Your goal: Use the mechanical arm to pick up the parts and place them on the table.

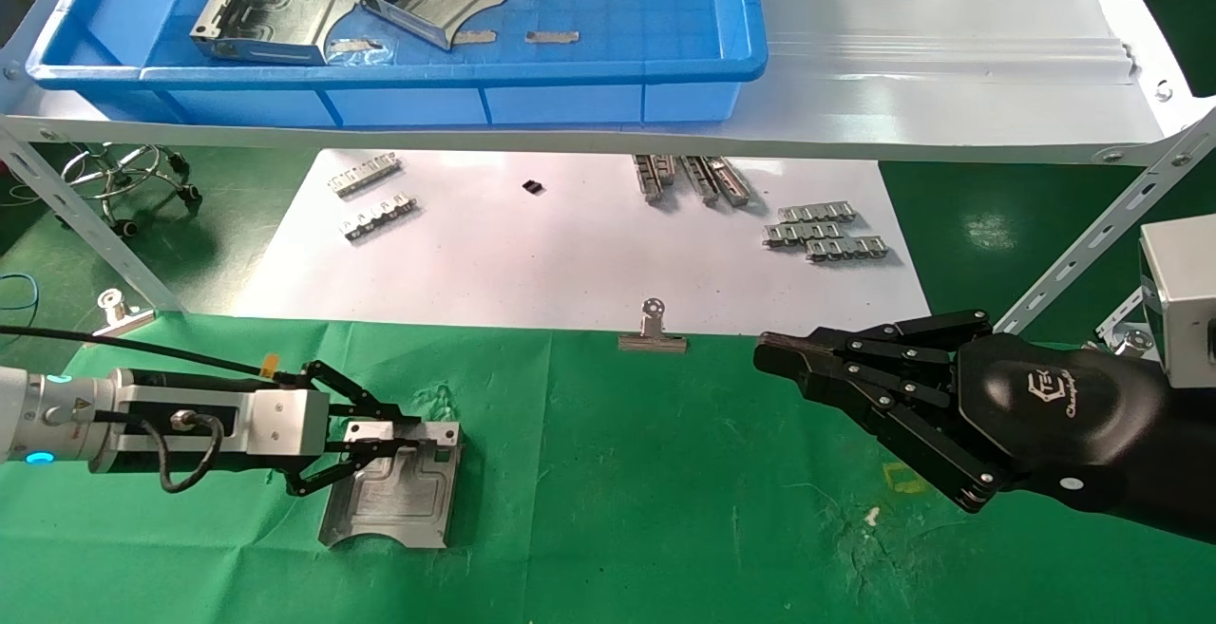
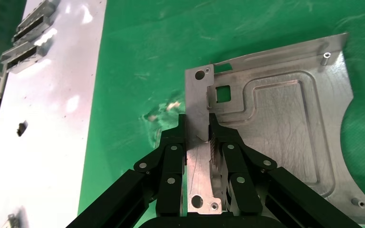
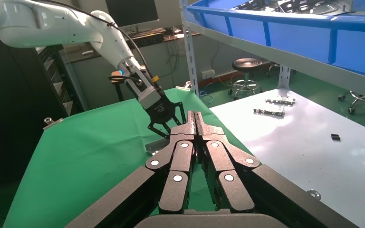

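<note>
Parts plate [image 1: 399,496] lies on the green desk [image 1: 665,510], left hand [image 1: 394,448] clenched on its upturned end; releasing likely comes next.

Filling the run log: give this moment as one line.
left gripper: shut on part upturned end | part: on green table | right gripper: shut, idle | tray: two parts left

wrinkly matt green cloth over the table [image 1: 665,510], brushed silvery sheet-metal part [image 1: 394,501] with faint scratches, two more shiny ones [image 1: 275,11] in a smooth blue plastic bin [image 1: 665,64], glossy white sheet [image 1: 570,263], ribbed pale metal shelf [image 1: 950,45], glossy black plastic hand [image 1: 1045,406], matt black left end effector [image 1: 380,448]
</note>
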`<state>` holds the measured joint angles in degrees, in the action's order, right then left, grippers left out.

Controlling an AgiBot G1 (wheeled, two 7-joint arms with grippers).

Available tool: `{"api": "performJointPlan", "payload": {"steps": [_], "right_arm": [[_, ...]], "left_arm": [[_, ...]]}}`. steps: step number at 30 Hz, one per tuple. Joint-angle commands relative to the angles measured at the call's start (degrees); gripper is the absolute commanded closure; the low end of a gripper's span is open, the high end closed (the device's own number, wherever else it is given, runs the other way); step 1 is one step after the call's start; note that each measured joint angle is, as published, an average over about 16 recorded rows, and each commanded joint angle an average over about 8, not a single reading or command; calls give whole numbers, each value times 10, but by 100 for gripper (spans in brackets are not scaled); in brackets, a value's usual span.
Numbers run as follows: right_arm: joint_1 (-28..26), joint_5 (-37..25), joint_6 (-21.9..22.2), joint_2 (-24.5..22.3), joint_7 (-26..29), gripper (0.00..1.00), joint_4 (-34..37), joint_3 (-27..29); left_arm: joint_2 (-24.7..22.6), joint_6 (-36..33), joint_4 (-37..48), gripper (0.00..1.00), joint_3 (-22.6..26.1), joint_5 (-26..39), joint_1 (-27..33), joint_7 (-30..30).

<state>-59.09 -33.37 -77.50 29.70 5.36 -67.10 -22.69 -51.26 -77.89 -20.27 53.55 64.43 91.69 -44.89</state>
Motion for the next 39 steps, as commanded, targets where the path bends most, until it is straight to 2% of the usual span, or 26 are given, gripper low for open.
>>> {"api": "performJointPlan", "payload": {"steps": [1,8,14,15,16,22,23,24,39], "right_arm": [[0,0,0,0,0,100,0,0],[0,0,0,0,0,100,0,0],[0,0,0,0,0,98,0,0],[0,0,0,0,0,93,0,0],[0,0,0,0,0,84,0,0],[0,0,0,0,0,12,0,0],[0,0,0,0,0,3,0,0],[0,0,0,0,0,0,0,0],[0,0,0,0,0,0,0,0]], "left_arm": [[-3,4,7,0,0,1,1,-5],[-3,-9,18,0,-6,-7,6,-24],[11,-57,17,0,-6,-13,19,-18],[14,-68,17,0,-6,-14,21,-11],[16,-79,16,0,-5,-16,23,-5],[27,-105,-5,0,-18,-27,14,34],[29,-104,-13,0,-24,-30,10,39],[31,-101,-20,0,-30,-33,5,45],[66,-95,-158,0,-123,-85,-77,182]]}}
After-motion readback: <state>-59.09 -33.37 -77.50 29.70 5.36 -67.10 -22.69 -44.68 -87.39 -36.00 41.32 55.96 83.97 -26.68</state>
